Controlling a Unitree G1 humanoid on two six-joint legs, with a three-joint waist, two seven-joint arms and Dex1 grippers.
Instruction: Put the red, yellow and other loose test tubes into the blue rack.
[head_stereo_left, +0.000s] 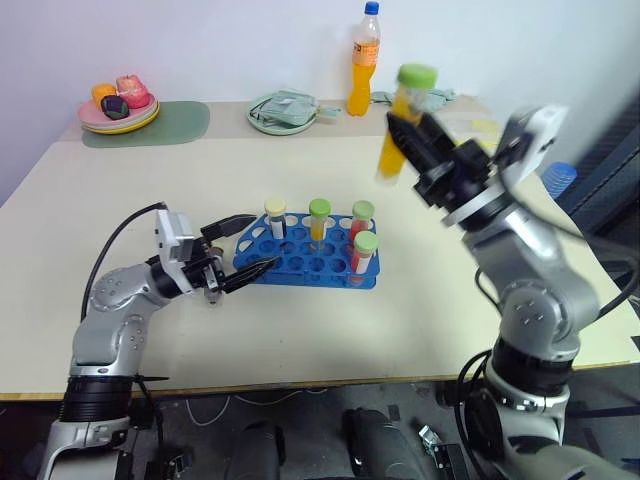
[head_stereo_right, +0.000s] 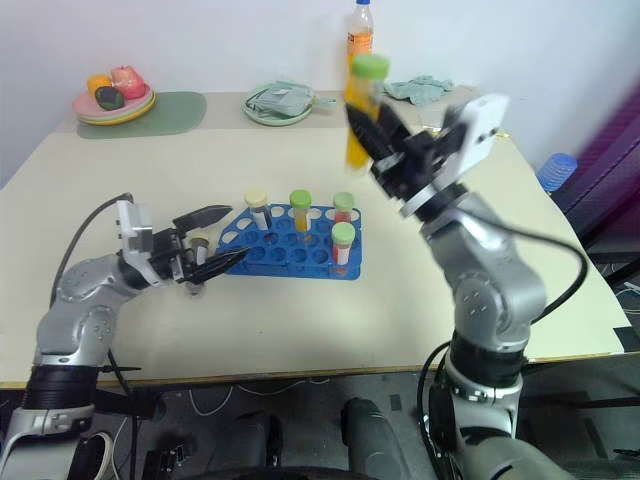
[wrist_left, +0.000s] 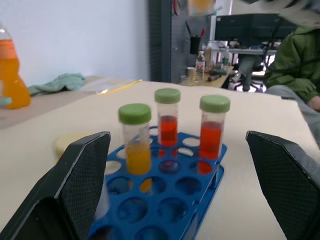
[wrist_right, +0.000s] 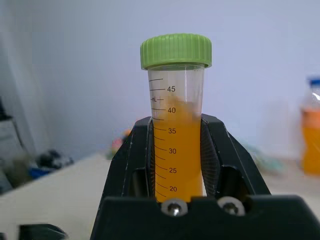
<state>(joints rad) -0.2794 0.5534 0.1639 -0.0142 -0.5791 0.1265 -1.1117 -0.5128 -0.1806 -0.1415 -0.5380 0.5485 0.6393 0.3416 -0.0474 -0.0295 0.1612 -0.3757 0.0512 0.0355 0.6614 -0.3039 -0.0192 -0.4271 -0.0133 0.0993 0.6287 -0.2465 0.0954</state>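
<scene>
On the counter (head_stereo_left: 300, 330), the left claw (head_stereo_left: 243, 250) stood wide, empty, its fingers bracketing the near-left corner of the blue rack (head_stereo_left: 310, 262). The rack already held four capped tubes: a pale-capped one, a yellow-filled one (head_stereo_left: 319, 222) and two red-filled ones (head_stereo_left: 362, 238). To the right, the right claw (head_stereo_left: 405, 135) was clamped on a green-capped tube of yellow liquid (head_stereo_left: 405, 118), lifted well above the counter, cap uppermost. The grip sat around the middle of the tube, but a fast swing could tip it in the pads. Coming down off-centre, it could strike a standing tube's cap or nudge the rack.
</scene>
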